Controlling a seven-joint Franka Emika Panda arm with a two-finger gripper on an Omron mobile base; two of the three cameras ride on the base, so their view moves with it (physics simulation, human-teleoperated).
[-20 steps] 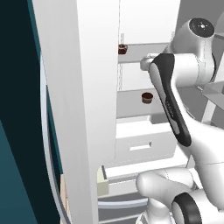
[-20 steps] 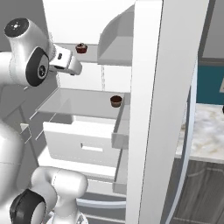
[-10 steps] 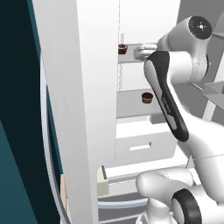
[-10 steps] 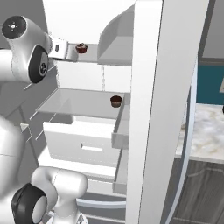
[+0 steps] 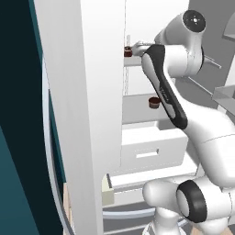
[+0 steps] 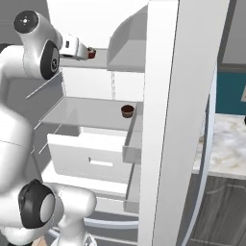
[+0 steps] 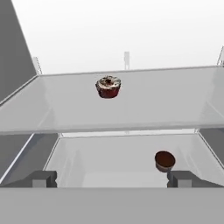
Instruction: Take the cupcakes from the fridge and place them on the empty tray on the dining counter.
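Cupcakes sit inside the open fridge (image 6: 163, 120): one (image 7: 108, 86) on the upper shelf, another (image 7: 165, 160) on the shelf below. Gripper (image 7: 111, 179), jaws apart and holding nothing, is near the upper one.

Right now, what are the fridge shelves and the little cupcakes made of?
The upper shelf looks like clear glass: smooth, pale, and the lower cupcake shows below it. The upper cupcake seems to be soft brown cake in a dark, probably paper wrapper, with a speckled top. It is all rendered, so this is only how they look.
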